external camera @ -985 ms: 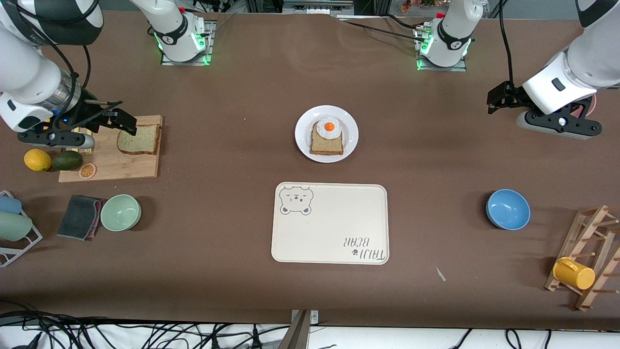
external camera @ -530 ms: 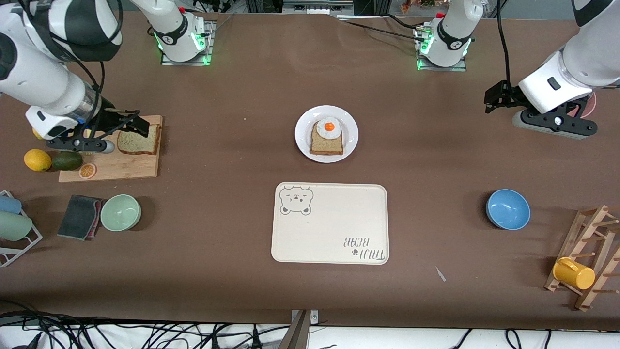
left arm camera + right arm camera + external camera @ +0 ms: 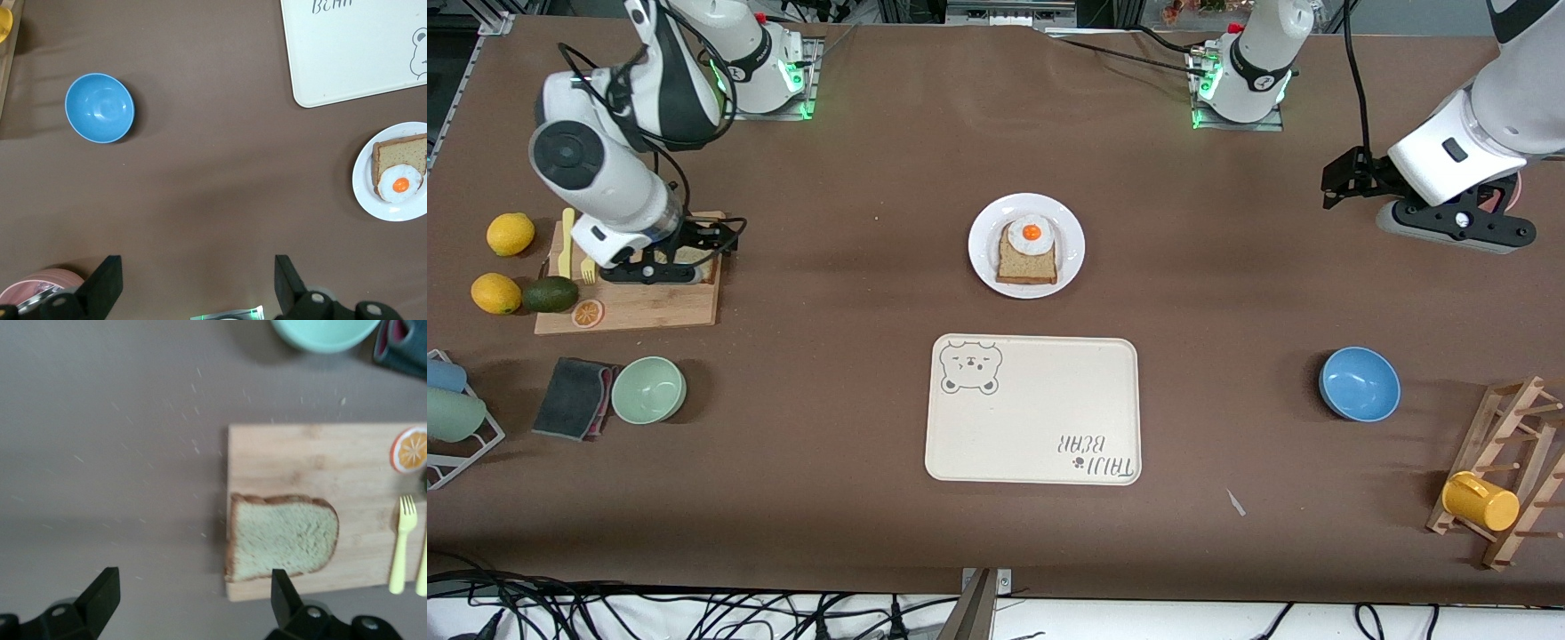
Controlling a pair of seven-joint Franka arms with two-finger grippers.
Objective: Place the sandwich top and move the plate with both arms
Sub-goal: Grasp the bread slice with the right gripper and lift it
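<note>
Front view: I see my right claw [image 3: 710, 246] over the wooden cutting board [image 3: 640, 307] at the right arm's end of the worktop [image 3: 854, 222], hiding the sandwich top. The plate [image 3: 983, 258], near the worktop's middle, carries a bread slice with a fried egg [image 3: 1031, 234]; the bear-print tray [image 3: 1033, 409] lies nearer the camera. My left claw [image 3: 1343, 182] hangs over the left arm's end of the worktop.

Left wrist view: the left claw's fingers [image 3: 107, 283] stand wide apart with nothing between them — a blue bowl [image 3: 99, 107] and the plate [image 3: 363, 190] lie below.

Right wrist view: the right claw's fingers [image 3: 101, 590] are spread wide and hold nothing — the sandwich top [image 3: 281, 537] lies flat at the board's [image 3: 313, 453] edge, beside a yellow fork [image 3: 400, 550].
</note>
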